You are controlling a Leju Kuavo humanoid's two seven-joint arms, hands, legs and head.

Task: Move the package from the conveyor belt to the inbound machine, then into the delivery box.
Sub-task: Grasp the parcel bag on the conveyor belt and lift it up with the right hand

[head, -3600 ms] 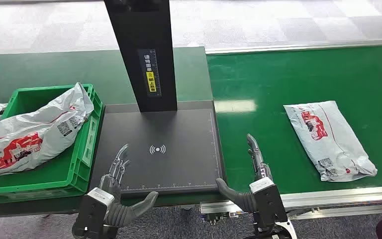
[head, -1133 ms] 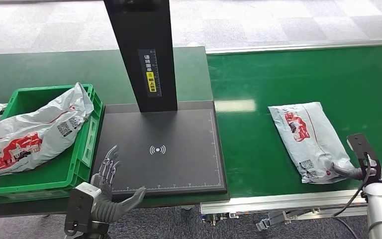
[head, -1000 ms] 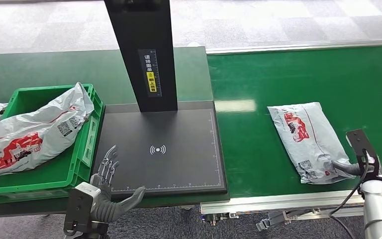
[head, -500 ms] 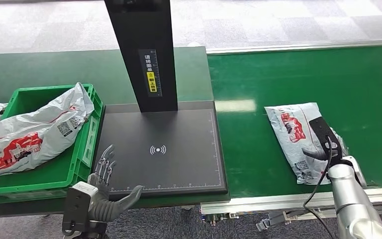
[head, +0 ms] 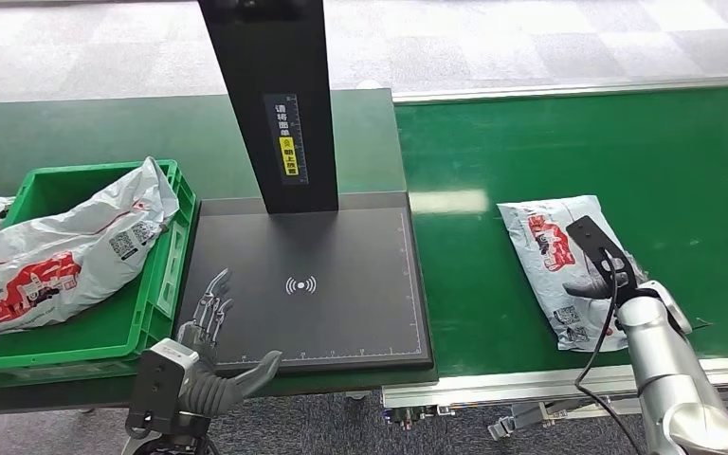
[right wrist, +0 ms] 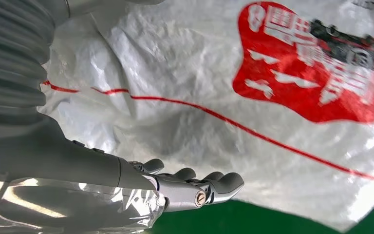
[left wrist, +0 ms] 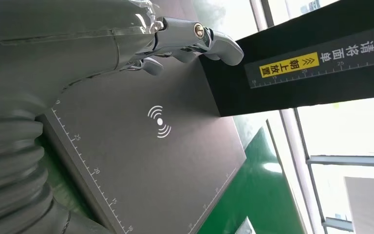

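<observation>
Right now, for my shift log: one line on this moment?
stage: reaching | right hand: over package, grip unclear | package: on conveyor belt | left hand: open, empty

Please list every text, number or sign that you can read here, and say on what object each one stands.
"请将面单" and "朝上放置": label on the black column.
"25", "20", "15", "10": ruler marks along the scan plate.
Wireless-wave sign: plate centre.
Package: red logo and barcode labels, too blurred.
Bag in the green box: print unreadable.
</observation>
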